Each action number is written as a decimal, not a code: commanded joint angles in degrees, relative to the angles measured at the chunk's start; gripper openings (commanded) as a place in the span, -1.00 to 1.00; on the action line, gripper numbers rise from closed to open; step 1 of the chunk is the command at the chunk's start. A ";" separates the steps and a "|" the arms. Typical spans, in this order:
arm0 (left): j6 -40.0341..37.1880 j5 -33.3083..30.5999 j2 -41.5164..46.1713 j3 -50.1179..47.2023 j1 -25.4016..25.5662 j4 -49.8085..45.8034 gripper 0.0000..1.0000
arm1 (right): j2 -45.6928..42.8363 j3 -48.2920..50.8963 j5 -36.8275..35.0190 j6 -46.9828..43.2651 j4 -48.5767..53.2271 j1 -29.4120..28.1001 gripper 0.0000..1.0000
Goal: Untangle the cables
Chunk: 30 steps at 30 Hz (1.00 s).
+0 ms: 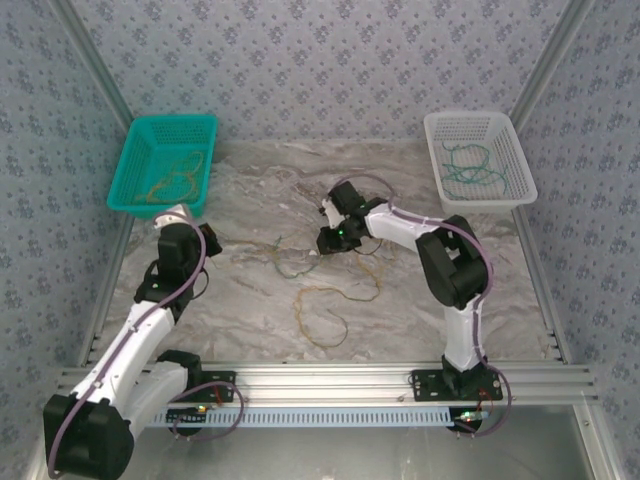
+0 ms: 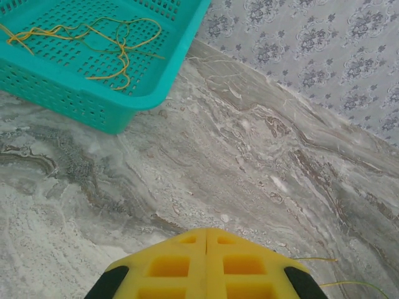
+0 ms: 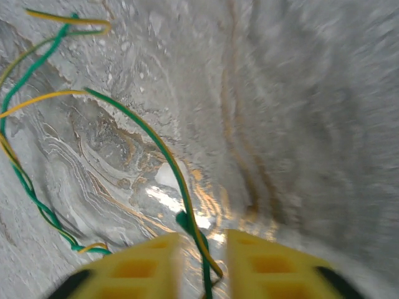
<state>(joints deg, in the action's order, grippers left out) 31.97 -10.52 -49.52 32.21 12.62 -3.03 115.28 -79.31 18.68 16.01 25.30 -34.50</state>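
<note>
A loose tangle of thin green and tan cables [image 1: 290, 255] lies mid-table, and a tan loop [image 1: 325, 310] trails toward the near edge. My right gripper [image 1: 324, 240] is down at the tangle's right end. In the right wrist view its yellow fingers [image 3: 149, 261] stand apart, open, with a green strand [image 3: 143, 128] and a yellow strand [image 3: 37, 99] running through the gap of the right gripper [image 3: 202, 240]. My left gripper [image 1: 178, 212] sits by the teal basket. Seen from its wrist, the left gripper [image 2: 206, 233] is shut and empty.
A teal basket [image 1: 130, 165] at the back left holds tan and green strands [image 2: 112, 43]. At the back right, a white basket [image 1: 440, 170] holds green strands [image 1: 470, 170]. Patterned walls close in the table on three sides, with metal rails along the edges.
</note>
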 commanded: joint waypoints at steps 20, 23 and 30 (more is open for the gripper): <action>-0.51 5.37 7.88 0.72 -0.84 6.72 -1.00 | -27.39 2.51 -24.81 -10.44 6.09 0.77 -1.00; -1.29 8.79 5.81 0.70 -0.85 8.61 -1.00 | -26.62 -0.38 -19.84 -12.91 11.69 -0.34 -1.00; 0.33 18.39 0.15 0.28 -0.85 14.65 -1.00 | -27.68 13.01 -30.14 -0.95 -0.88 -4.29 -1.00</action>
<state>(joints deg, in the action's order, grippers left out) 31.55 1.39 -47.88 32.71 11.99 6.13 87.64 -71.66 -6.35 8.99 28.71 -37.39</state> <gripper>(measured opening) 0.074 0.061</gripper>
